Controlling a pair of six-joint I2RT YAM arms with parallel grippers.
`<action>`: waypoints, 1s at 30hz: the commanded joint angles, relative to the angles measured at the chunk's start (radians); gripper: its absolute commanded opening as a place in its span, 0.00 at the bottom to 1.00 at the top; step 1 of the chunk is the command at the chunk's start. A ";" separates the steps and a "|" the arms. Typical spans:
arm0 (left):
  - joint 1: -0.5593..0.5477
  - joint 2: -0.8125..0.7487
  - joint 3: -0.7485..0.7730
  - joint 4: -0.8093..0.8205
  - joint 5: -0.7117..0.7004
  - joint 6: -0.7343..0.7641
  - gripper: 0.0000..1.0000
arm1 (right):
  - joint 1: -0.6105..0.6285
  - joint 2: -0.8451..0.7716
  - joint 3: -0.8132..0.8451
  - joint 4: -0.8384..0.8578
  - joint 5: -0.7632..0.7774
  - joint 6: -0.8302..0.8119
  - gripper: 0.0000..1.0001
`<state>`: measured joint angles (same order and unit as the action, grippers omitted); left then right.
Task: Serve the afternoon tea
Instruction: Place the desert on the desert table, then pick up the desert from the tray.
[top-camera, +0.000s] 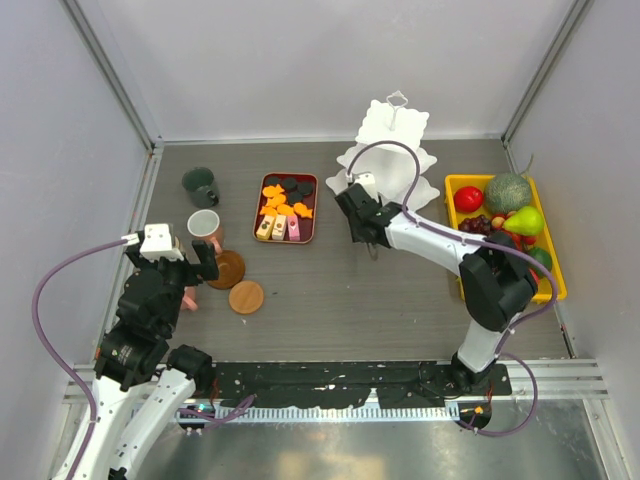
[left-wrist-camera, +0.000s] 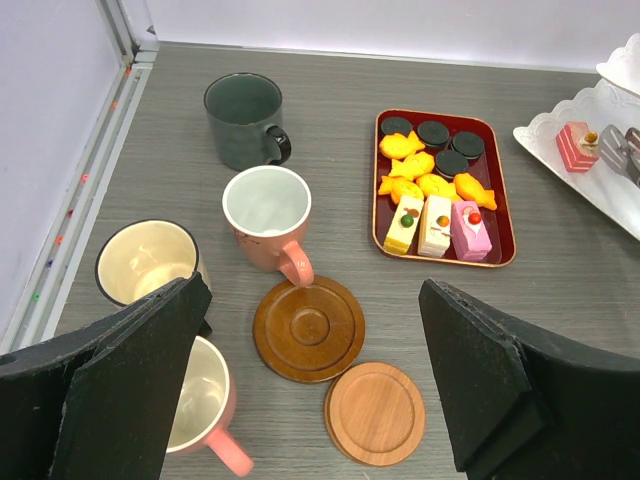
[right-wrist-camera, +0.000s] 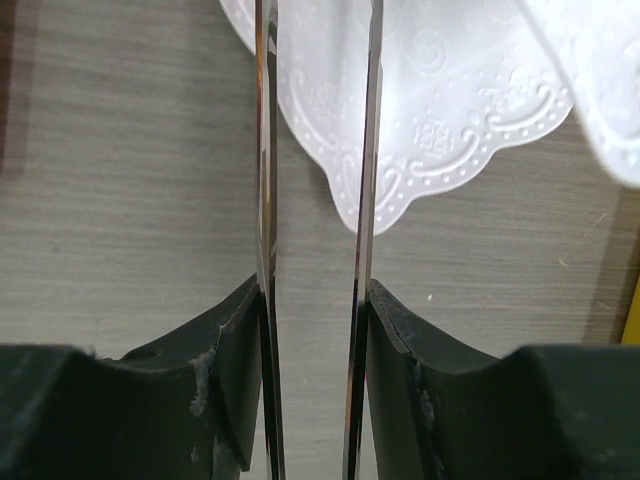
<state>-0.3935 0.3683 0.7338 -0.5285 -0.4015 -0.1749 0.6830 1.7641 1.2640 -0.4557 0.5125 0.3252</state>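
The white three-tier stand is at the back right. My right gripper hangs just in front of its bottom tier, shut on the metal tongs, whose two blades stand apart with nothing between them. A pink sweet lies on that tier. My left gripper is open above two brown coasters. Around them stand a dark green mug, a pink mug, a cream mug and another pink mug. Orange sweets, black sweets and pink-yellow sweets fill the dark red tray.
A yellow tray of fruit sits at the right edge beside the stand. Grey walls close in the table on the left, back and right. The right arm's cable arcs over the stand's lower tier.
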 joint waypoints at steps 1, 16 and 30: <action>-0.004 -0.005 -0.002 0.044 -0.014 0.006 0.99 | 0.030 -0.101 -0.052 -0.029 -0.023 0.032 0.46; -0.004 -0.009 -0.002 0.042 0.001 0.003 0.99 | 0.294 -0.264 -0.086 -0.132 -0.067 0.057 0.46; -0.004 -0.009 -0.002 0.042 0.001 0.003 0.99 | 0.354 -0.072 0.069 -0.049 -0.143 0.103 0.46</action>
<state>-0.3935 0.3679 0.7334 -0.5289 -0.4004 -0.1753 1.0313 1.6581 1.2598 -0.5442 0.3668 0.3962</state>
